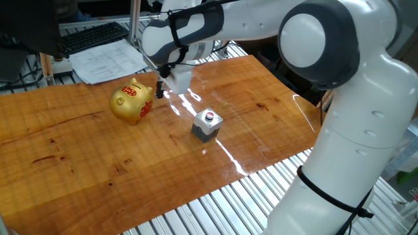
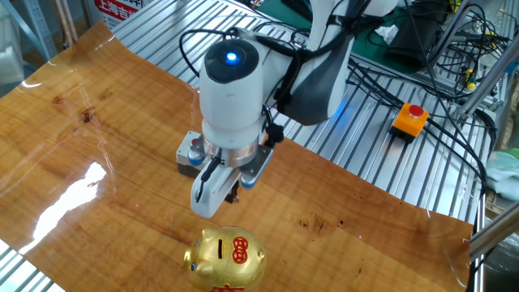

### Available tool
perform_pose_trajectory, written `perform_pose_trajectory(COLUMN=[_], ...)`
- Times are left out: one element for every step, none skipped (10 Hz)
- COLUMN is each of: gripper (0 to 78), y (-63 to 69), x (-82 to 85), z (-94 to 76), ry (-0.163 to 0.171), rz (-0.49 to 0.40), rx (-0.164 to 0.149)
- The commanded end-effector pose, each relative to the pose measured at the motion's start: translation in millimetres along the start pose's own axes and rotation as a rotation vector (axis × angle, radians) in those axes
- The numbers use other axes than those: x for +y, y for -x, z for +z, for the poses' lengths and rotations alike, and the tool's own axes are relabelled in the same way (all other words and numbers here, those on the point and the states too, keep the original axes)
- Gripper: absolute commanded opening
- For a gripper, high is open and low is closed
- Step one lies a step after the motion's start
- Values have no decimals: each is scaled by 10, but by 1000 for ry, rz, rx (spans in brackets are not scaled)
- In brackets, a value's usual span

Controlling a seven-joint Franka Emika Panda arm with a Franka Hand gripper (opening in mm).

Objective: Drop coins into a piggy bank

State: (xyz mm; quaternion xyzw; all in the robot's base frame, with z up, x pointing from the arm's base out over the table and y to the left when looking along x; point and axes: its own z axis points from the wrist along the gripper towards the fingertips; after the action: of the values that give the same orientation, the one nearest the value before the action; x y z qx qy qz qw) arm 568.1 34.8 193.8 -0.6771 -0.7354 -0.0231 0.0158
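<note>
The gold piggy bank (image 1: 132, 102) stands on the wooden table, with red marks on its back. In the other fixed view (image 2: 225, 255) its top slot faces up. My gripper (image 1: 160, 91) hangs just to the right of the pig's head, a little above the table. In the other fixed view the gripper (image 2: 216, 197) is just behind the pig and slightly above it. The fingers look close together. No coin shows between them; that spot is too small to make out.
A small grey block with a red-dotted top (image 1: 208, 124) sits right of the gripper, partly hidden behind the arm in the other view (image 2: 188, 152). Papers (image 1: 108, 61) and a keyboard (image 1: 91, 37) lie beyond the table's back edge. An orange button box (image 2: 408, 119) and cables lie off the table.
</note>
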Motion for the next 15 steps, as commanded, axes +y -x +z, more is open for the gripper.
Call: perform_pose_trajectory(gripper=[12, 12, 12, 12, 12, 12, 12, 12, 12, 12, 12, 12, 12, 12, 12], y=[-113, -125, -136, -136, -136, -136, -136, -136, -136, -136, -136, -136, -136, -136, -136], x=[120, 133, 139, 142, 143, 143, 143, 143, 143, 143, 143, 143, 143, 143, 143], z=[1, -5, -17, -17, -16, -16, -16, -16, -16, -16, -16, -16, -16, -16, -16], ry=[20, 22, 23, 24, 24, 24, 20, 15, 16, 21, 30, 36, 40, 47, 57], rz=[97, 118, 138, 151, 161, 159, 148, 127, 112, 86, 73, 63, 61, 49, 49], rx=[-1, -1, 5, 5, 4, -2, -7, -6, -2, -19, -25, -25, -25, -26, -23])
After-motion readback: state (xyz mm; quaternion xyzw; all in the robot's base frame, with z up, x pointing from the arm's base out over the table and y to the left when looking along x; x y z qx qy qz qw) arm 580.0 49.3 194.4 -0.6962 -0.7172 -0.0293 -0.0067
